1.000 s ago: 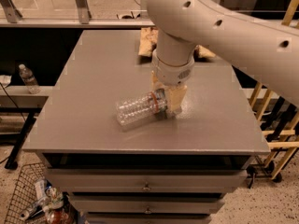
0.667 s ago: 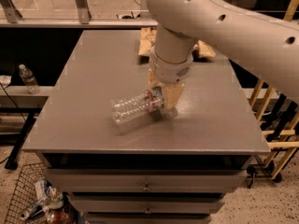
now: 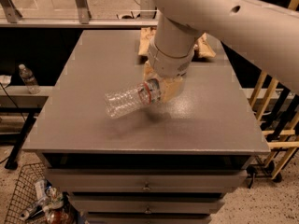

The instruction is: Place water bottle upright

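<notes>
Far left of the gripper and off the tabletop, a small clear bottle (image 3: 28, 78) stands on a lower ledge and plays no part in the job. The water bottle (image 3: 126, 102) juts out leftward from the gripper (image 3: 161, 90), which pinches it by the label band; it is tilted close to lying and seems to hang just above the grey tabletop (image 3: 210, 125), with a shadow beneath. The pick-up looks done, but the bottle is not yet turned upright or set down on its base.

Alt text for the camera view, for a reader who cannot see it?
The robot's end effector, over the middle of a grey table, grips a clear ribbed plastic water bottle by its cap end; the bottle is tilted, base pointing left, not upright.
</notes>
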### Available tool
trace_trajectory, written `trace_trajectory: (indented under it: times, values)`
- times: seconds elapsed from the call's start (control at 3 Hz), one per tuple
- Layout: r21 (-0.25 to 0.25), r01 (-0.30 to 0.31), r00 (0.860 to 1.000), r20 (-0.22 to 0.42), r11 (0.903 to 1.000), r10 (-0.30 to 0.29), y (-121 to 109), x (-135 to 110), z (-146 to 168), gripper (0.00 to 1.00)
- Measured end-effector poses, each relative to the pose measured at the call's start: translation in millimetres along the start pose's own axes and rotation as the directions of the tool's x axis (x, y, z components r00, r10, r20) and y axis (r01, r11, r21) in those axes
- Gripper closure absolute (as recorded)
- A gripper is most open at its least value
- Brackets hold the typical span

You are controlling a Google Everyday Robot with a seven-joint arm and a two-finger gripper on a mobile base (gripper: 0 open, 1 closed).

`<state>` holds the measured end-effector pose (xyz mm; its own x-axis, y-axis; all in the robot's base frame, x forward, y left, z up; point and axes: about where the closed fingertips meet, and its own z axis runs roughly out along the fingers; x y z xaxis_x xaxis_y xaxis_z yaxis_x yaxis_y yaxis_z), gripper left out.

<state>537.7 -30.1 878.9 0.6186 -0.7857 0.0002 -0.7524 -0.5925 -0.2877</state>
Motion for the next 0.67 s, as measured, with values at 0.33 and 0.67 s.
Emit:
trace_trajectory:
  times: [0.33, 0.67]
  values:
    - [0.047, 0.088, 0.996, -0.029, 0.9950, -0.087, -5.1, 2.5, -5.8, 1.00]
    - [0.187, 0.260, 0.963, -0.127, 0.9472, -0.239, -28.2, 16.9, -31.5, 1.00]
